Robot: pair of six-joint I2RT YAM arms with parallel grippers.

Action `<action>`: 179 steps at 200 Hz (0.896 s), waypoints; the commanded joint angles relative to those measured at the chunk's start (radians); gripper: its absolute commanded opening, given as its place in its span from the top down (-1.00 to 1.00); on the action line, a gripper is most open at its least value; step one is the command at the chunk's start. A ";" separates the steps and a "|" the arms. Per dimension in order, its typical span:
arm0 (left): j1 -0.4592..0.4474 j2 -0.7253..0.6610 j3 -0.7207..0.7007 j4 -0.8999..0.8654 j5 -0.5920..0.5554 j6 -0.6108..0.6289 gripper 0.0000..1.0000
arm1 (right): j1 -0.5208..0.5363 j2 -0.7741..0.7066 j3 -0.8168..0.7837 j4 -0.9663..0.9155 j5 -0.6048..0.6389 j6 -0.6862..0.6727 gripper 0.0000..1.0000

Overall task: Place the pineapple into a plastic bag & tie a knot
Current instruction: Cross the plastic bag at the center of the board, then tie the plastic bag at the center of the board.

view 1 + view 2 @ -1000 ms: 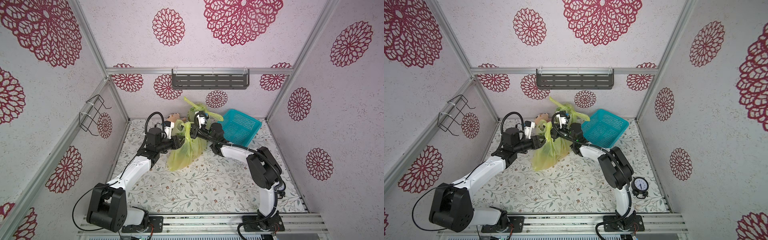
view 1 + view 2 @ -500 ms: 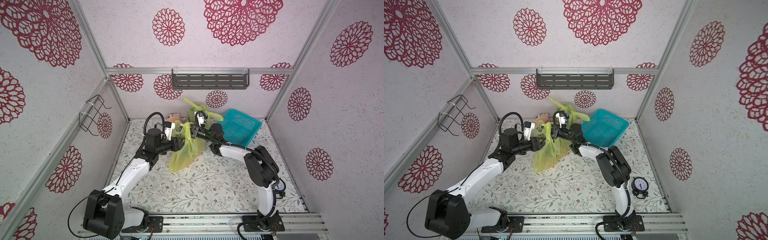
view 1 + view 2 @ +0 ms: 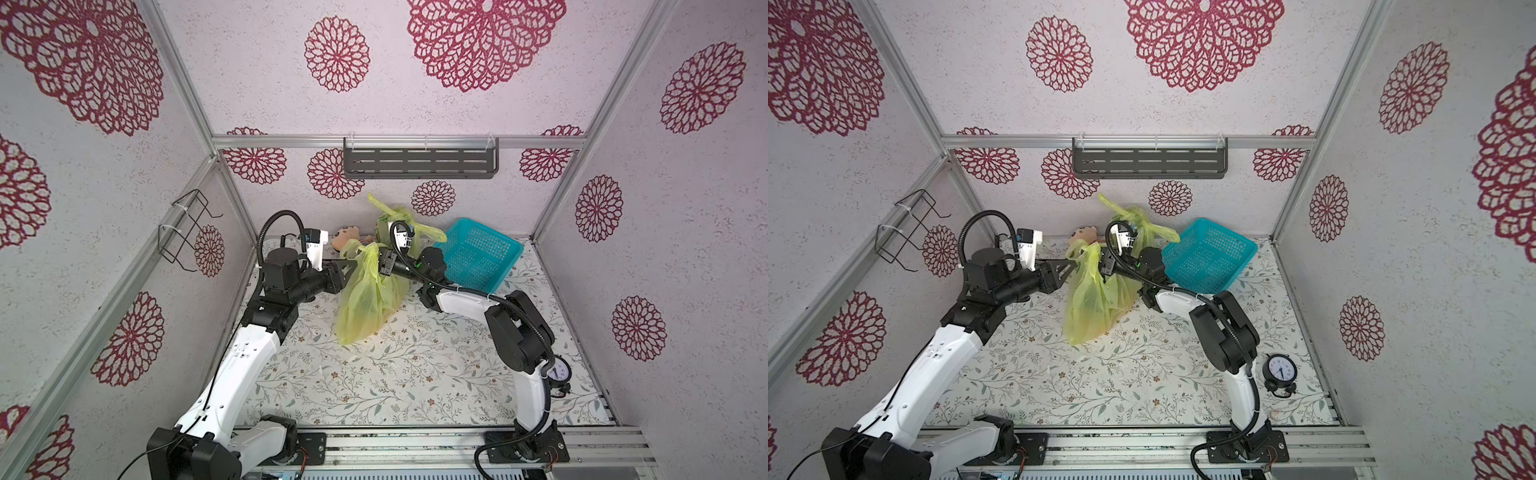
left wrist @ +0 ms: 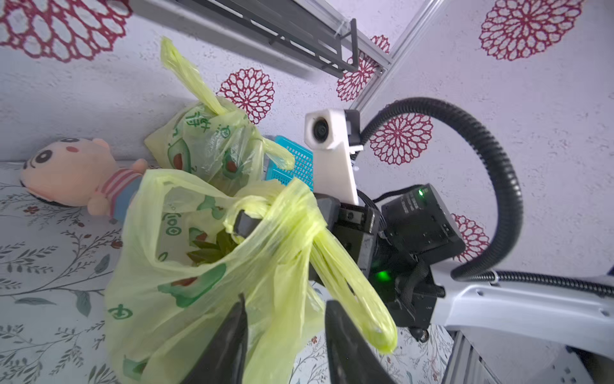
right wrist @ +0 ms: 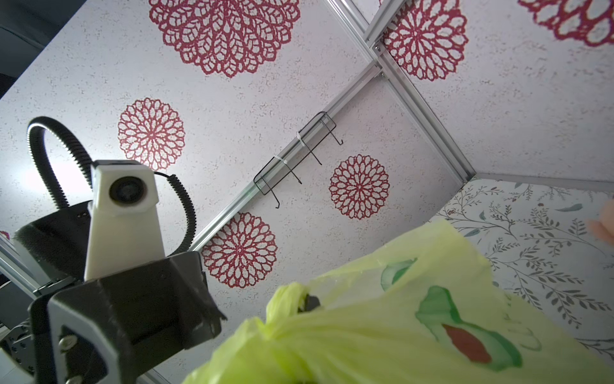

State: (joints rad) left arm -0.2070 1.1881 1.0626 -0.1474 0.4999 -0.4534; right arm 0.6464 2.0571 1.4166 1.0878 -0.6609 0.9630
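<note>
A yellow-green plastic bag (image 3: 365, 299) (image 3: 1096, 299) hangs at the middle back, its bottom resting on the floral mat. Through its open mouth, the left wrist view shows the pineapple's green leaves (image 4: 212, 254) inside the bag (image 4: 186, 282). My right gripper (image 3: 376, 266) (image 3: 1100, 264) is shut on a bunched handle, which wraps one fingertip (image 4: 246, 222). In the right wrist view the bag (image 5: 398, 332) covers the jaws. My left gripper (image 3: 351, 266) (image 3: 1073, 264) (image 4: 287, 299) is open, and its fingers are empty, with the bag just beyond them.
A second, tied bag (image 3: 395, 220) stands against the back wall beside a plush doll (image 3: 347, 237). A teal basket (image 3: 478, 257) leans at the back right. A small clock (image 3: 1281, 370) sits by the right arm's base. A wire rack (image 3: 187, 232) hangs on the left wall.
My left gripper's jaws have widened a little and the arm has drawn back to the left and risen. The bag and the right gripper stay where they were.
</note>
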 commanded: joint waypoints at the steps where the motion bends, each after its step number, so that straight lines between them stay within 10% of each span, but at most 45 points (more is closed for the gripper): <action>1: 0.016 0.067 0.042 0.053 -0.054 -0.075 0.17 | -0.004 -0.011 0.044 0.103 -0.020 0.011 1.00; 63: 0.038 0.200 0.079 0.241 0.044 -0.406 -0.06 | -0.004 0.004 0.062 0.115 -0.060 0.026 1.00; 179: 0.038 0.282 0.102 0.245 0.174 -0.454 0.38 | -0.004 0.029 0.090 0.141 -0.097 0.066 1.00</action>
State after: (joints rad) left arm -0.1719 1.4666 1.1587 0.0647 0.6430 -0.8871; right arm 0.6456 2.0998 1.4609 1.1328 -0.7383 1.0161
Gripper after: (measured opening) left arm 0.337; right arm 0.054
